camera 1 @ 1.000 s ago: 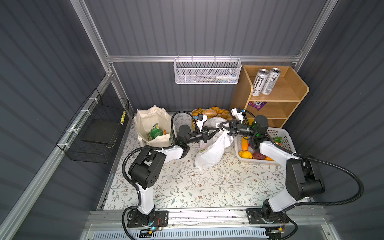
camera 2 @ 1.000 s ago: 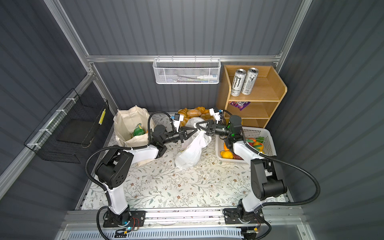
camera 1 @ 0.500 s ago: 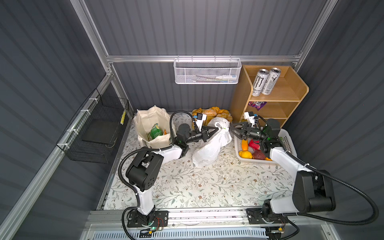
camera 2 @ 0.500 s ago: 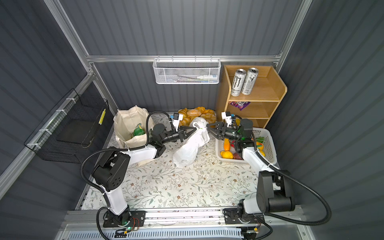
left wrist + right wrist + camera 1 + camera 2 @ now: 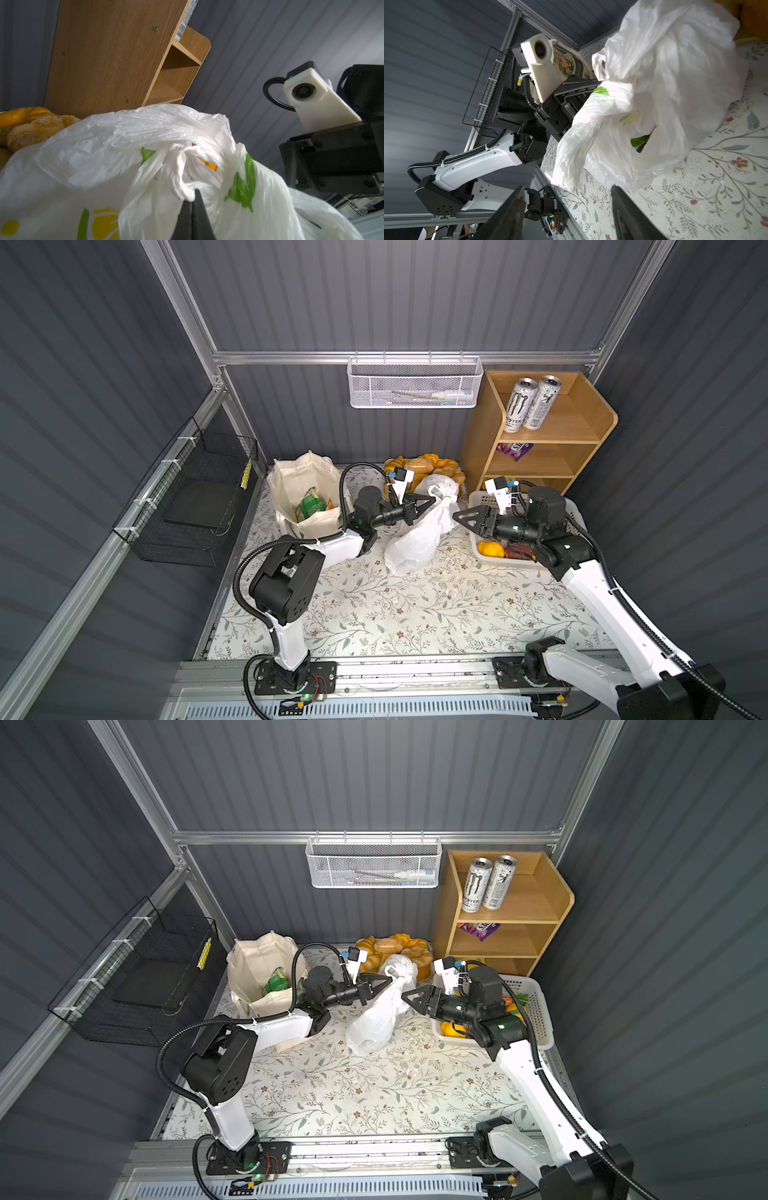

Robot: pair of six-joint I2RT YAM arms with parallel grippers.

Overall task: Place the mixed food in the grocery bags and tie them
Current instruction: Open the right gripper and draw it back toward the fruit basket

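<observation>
Pinching the gathered top of the white plastic bag point(image 5: 417, 541), the left pincer point(image 5: 433, 502) is clamped tight on it, while the bag's body slumps on the floral bench point(image 5: 415, 614) between the arms. The right pincer point(image 5: 459, 517), jaws apart, hovers just beside the bag, free of it. Back left, the canvas tote point(image 5: 286, 485) holds a green packet point(image 5: 309, 506); an orange piece point(image 5: 489, 549) lies in the white basket point(image 5: 536, 1006).

The white plastic bag point(image 5: 417, 533) slumps mid-scene, its neck bunched and drawn up toward 12 o'clock, with an orange-yellow item point(image 5: 208, 165), perhaps a snack packet, showing inside. At its 9 o'clock the cream tote point(image 5: 286, 485) stands open, holding a green packet point(image 5: 309, 504). At its 3 o'clock lies an orange toy fruit point(image 5: 489, 549).
</observation>
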